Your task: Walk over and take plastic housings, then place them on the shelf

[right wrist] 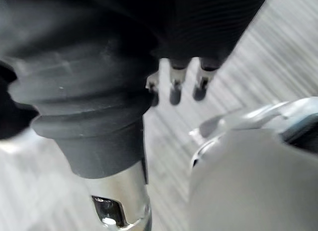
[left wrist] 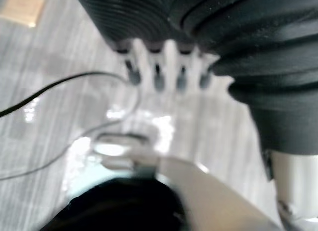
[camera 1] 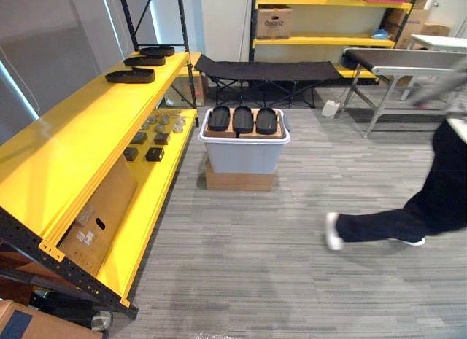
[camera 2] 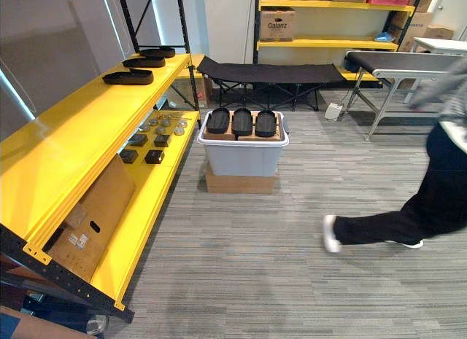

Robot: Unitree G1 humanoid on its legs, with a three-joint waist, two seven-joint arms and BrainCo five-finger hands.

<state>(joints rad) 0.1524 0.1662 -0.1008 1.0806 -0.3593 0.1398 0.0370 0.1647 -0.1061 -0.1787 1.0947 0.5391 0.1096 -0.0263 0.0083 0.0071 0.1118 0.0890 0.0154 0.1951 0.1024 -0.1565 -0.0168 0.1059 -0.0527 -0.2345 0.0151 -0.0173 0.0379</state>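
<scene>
Three black plastic housings (camera 1: pixel 243 119) lie side by side on cardboard on top of a grey bin (camera 1: pixel 244 155) a few steps ahead on the floor. Three more black housings (camera 1: pixel 131 76) rest in a row at the far end of the yellow shelf's top board (camera 1: pixel 80 135) on my left. My left hand (left wrist: pixel 169 67) hangs over the grey floor with straight fingers and holds nothing. My right hand (right wrist: pixel 176 84) hangs the same way, fingers relaxed and empty.
The bin stands on a flat cardboard box (camera 1: pixel 239 181). A person (camera 1: pixel 416 208) strides across the floor at right. A black folding cot (camera 1: pixel 266 69) and a grey table (camera 1: pixel 408 58) stand behind. Small dark parts (camera 1: pixel 153 138) and a cardboard sheet (camera 1: pixel 98 211) occupy the lower shelf.
</scene>
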